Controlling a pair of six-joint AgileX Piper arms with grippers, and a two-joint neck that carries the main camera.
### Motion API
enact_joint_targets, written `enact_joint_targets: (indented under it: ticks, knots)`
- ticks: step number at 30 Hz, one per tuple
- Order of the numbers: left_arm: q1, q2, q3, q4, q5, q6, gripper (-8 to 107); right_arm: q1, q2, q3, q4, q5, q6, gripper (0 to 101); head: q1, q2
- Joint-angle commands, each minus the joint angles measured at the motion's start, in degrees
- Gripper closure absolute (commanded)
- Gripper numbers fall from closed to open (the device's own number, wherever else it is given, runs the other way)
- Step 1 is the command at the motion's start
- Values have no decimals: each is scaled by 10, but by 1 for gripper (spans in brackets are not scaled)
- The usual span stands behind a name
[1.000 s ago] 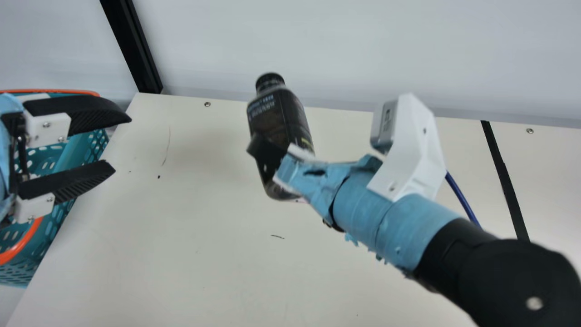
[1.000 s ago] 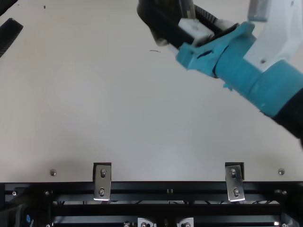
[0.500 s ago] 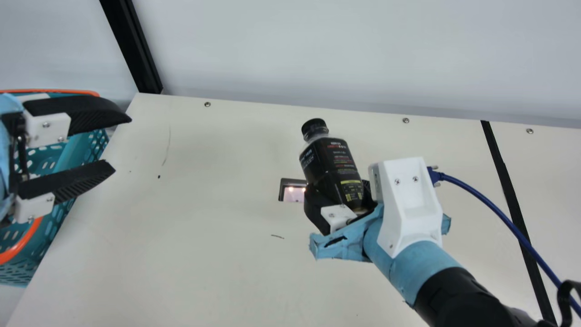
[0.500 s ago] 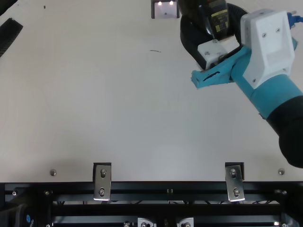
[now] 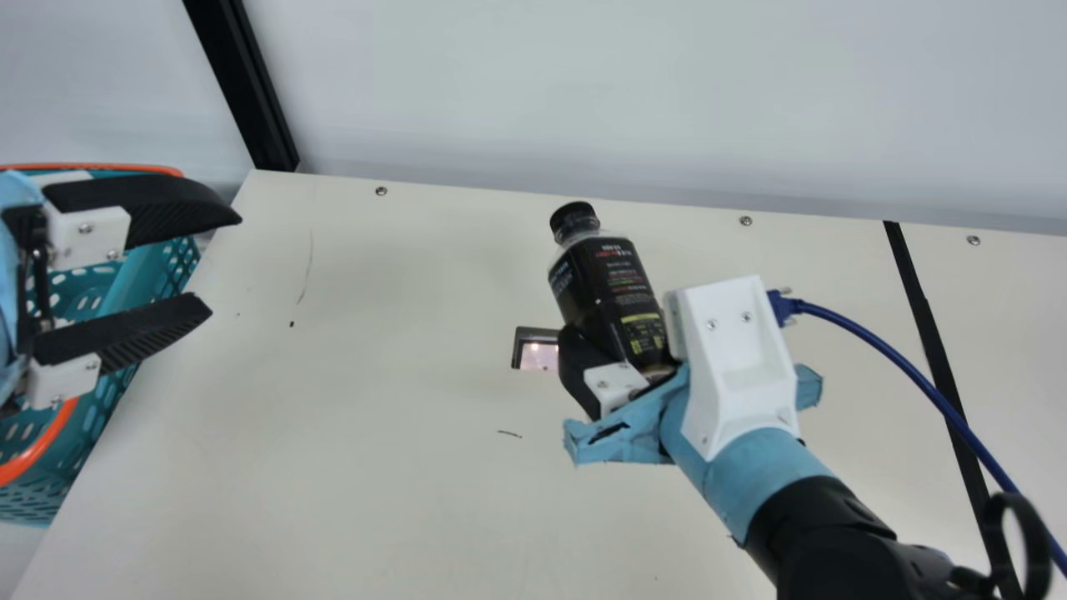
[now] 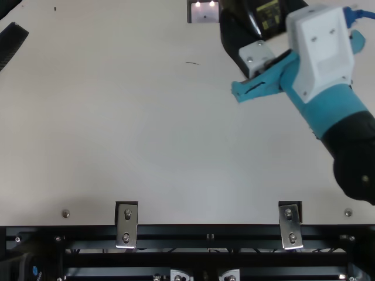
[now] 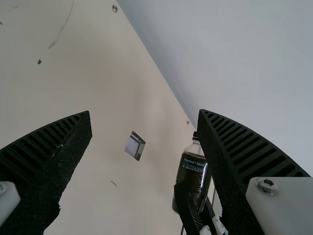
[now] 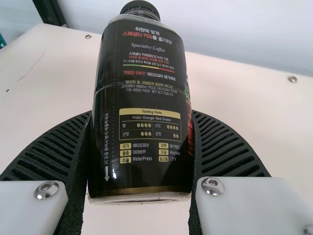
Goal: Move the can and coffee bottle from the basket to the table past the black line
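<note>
We find a robotics lab or similar test station. Our grounds: a left arm (image 5: 10, 267) and a right arm (image 5: 821, 525) work over one cream worktop (image 5: 333, 500). The right arm bears rough-edged blue wrapping (image 5: 754, 467), a white bracket (image 5: 733, 358) and a blue cable (image 5: 884, 343). We note exposed screws (image 5: 381, 191) in the worktop, a black line (image 5: 934, 342) across it, and a black metal rail (image 6: 176, 232) fixed by steel plates (image 6: 126, 225) at its edge. Behind, we record a black post (image 5: 242, 83) and plain pale wall (image 5: 583, 100).
</note>
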Motion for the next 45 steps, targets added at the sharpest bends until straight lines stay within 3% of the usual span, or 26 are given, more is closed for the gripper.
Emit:
enact_joint_targets:
  ticks: [1, 15, 29, 35, 45]
  knots:
    - [0, 0, 0, 0, 0, 0, 9, 3, 12, -7, -12, -11, 0, 101, -4, 6]
    - [0, 0, 0, 0, 0, 0, 9, 8, 101, -77, -41, -22, -16, 101, -4, 6]
    - [0, 0, 0, 0, 0, 0, 9, 0, 160, -130, -11, -14, -58, 101, -4, 6]
    - [0, 0, 0, 0, 0, 0, 9, -22, 165, -125, 29, -28, -104, 101, -3, 1]
    - [0, 0, 0, 0, 0, 0, 9, -77, 130, -85, 103, -52, -187, 101, 3, -72]
